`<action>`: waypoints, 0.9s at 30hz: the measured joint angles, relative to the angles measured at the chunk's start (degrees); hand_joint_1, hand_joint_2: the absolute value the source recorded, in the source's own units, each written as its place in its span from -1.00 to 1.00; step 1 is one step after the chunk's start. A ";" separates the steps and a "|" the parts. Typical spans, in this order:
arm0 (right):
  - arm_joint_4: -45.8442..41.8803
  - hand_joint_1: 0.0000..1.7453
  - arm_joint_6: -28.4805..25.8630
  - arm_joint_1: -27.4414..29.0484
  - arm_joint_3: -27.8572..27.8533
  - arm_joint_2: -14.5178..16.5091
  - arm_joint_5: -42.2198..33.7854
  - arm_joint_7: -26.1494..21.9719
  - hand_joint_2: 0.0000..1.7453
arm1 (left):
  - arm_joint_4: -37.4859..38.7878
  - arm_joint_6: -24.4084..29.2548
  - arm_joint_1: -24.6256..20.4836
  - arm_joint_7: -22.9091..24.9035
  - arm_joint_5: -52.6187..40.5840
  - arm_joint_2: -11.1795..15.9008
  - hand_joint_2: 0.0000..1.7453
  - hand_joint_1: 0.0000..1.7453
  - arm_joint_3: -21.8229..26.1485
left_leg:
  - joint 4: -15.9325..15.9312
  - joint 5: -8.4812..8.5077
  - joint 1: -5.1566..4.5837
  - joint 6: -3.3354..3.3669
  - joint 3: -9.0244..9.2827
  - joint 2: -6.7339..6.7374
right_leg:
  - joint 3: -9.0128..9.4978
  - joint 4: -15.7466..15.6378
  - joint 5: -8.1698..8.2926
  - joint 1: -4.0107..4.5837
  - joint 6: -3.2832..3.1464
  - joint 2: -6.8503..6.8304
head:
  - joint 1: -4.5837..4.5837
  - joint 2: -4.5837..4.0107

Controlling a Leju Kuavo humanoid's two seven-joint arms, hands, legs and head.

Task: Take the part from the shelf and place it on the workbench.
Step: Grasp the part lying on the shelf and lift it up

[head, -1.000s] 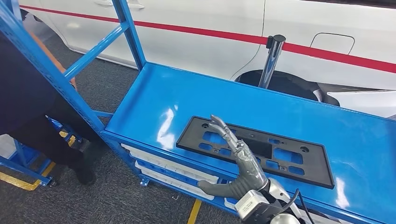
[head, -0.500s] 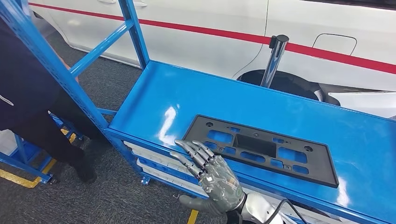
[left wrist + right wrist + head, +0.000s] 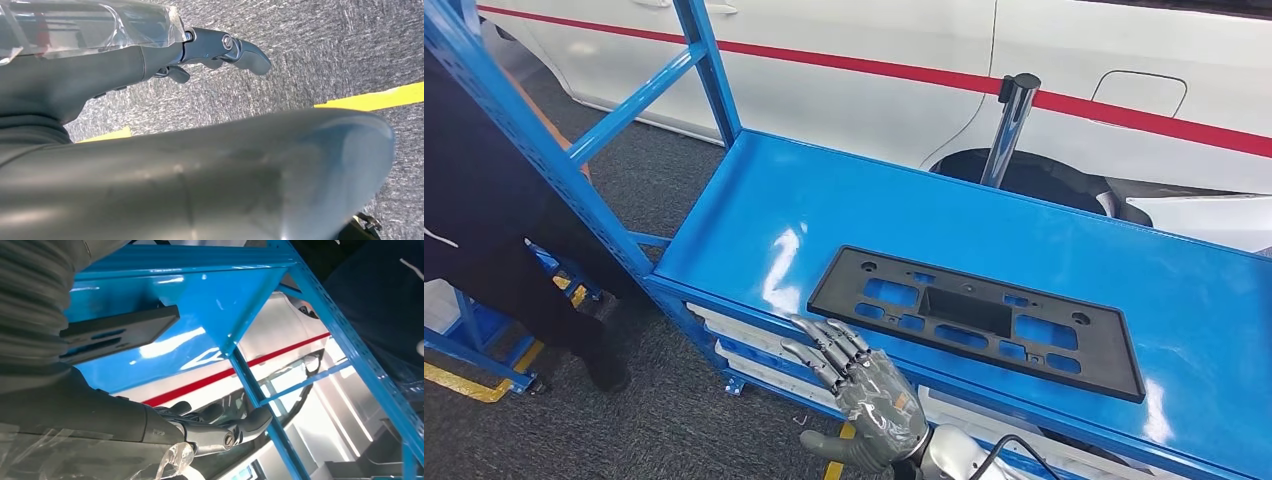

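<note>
Right hand (image 3: 874, 400) with fingers spread and slightly curled, holding nothing, poised just off the front edge of the blue shelf (image 3: 754, 215) and apart from the black part (image 3: 974, 320), which lies flat near that edge. Left hand (image 3: 220, 50) hanging over grey floor (image 3: 325, 55) with a yellow line (image 3: 370, 97), its visible fingers lightly bent and not touching anything. Bare blue surface extends behind and to both sides of the part, bounded by a blue upright post (image 3: 534, 150) at the left corner, beside which a person (image 3: 484, 230) stands.
</note>
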 joint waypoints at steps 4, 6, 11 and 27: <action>2.37 -1.00 -4.62 0.20 -0.25 0.43 -1.77 1.40 1.00 | 0.00 0.25 0.08 0.00 0.38 -0.01 -1.00 -1.00 -0.10 | 0.00 0.00 0.01 0.00 0.00 0.00 | 0.00 0.00 0.00 0.01 0.00 0.00 | 0.00 0.00; 3.98 -1.00 -7.94 0.57 -1.00 0.75 -3.63 1.60 1.00 | 0.00 0.46 0.19 0.08 0.85 -0.01 -1.00 -1.00 -0.11 | 0.00 0.00 0.00 0.00 -0.01 0.00 | 0.00 0.00 0.00 0.01 0.00 0.00 | 0.00 0.00; 7.62 -1.00 -14.97 1.47 -3.85 1.23 -5.96 2.05 1.00 | 0.00 0.93 0.81 0.26 1.33 0.21 -1.00 -1.00 -0.11 | 0.00 0.00 -0.01 0.00 -0.01 0.00 | -0.01 0.00 0.00 0.00 0.00 0.00 | 0.00 0.00; 11.57 -1.00 -23.22 6.51 -15.21 4.05 -5.53 -4.45 1.00 | 0.00 1.45 1.92 0.26 2.84 1.47 -1.00 -1.00 -0.50 | 0.00 0.00 0.02 0.00 -0.01 0.01 | -0.02 0.00 0.00 0.02 0.00 0.00 | 0.00 0.00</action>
